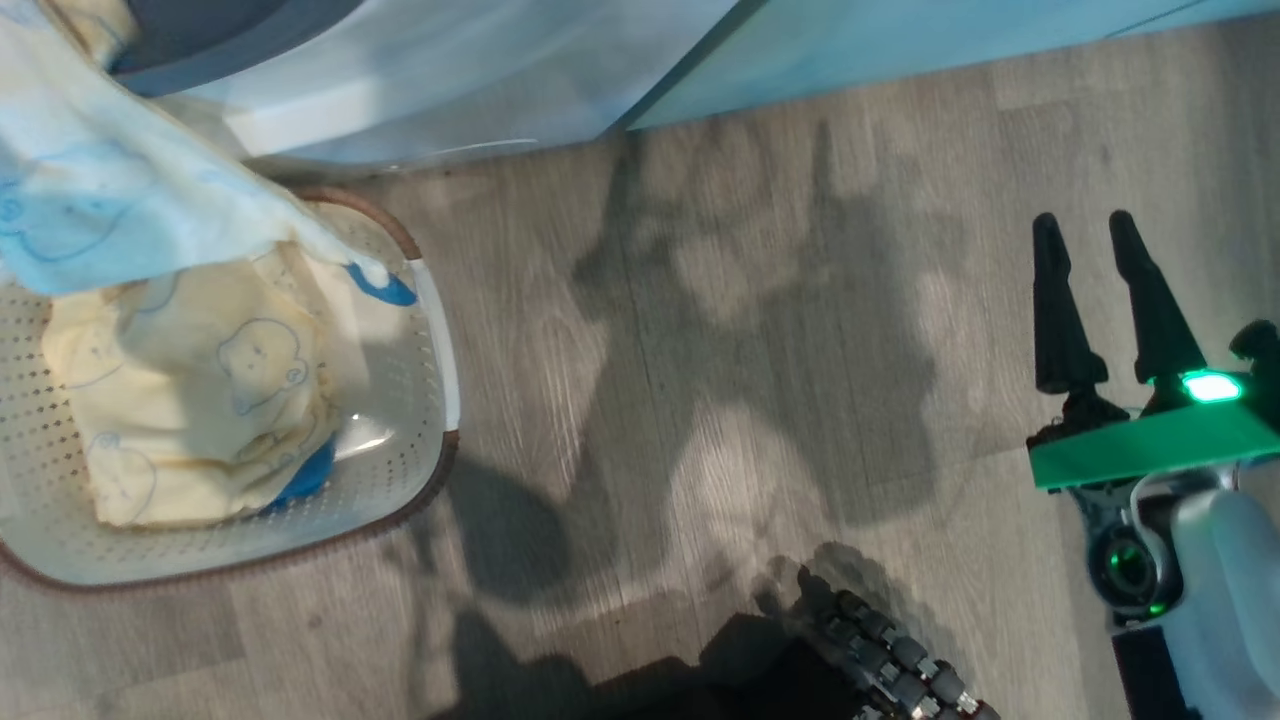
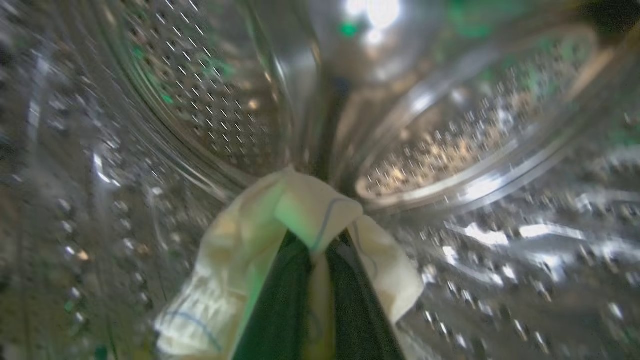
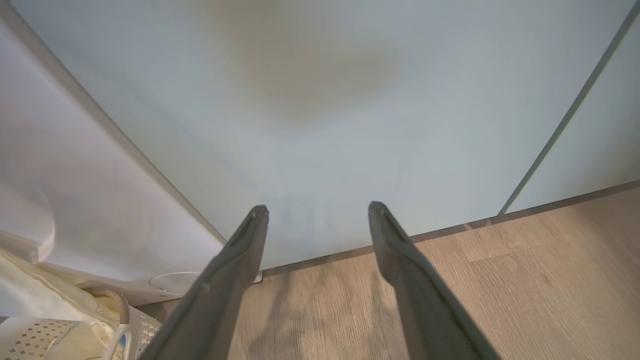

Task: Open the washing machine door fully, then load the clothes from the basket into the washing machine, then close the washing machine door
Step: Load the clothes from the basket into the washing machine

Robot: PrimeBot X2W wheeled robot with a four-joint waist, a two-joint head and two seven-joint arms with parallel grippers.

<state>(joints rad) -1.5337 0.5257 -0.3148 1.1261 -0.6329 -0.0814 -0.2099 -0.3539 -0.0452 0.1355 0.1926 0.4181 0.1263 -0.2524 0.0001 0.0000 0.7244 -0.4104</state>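
Note:
My left gripper [image 2: 320, 242] is inside the washing machine's shiny perforated drum [image 2: 210, 90], shut on a cream-yellow garment [image 2: 305, 210] that drapes over its fingers. In the head view a long pale piece of the clothes [image 1: 120, 190] stretches from the upper left down over the basket's rim. The cream basket [image 1: 440, 400] stands on the floor in front of the white washing machine [image 1: 420, 90], with more cream printed clothes [image 1: 200, 400] and a blue piece [image 1: 305, 480] inside. My right gripper [image 1: 1085, 225] hangs open and empty over the floor, far right of the basket. The door is out of view.
Pale-green cabinet doors [image 1: 900, 40] run along the back, right of the machine, and face my right gripper [image 3: 317, 212]. The wooden floor [image 1: 750, 350] lies between the basket and the right gripper. My base's dark wheel [image 1: 890, 655] shows at the bottom.

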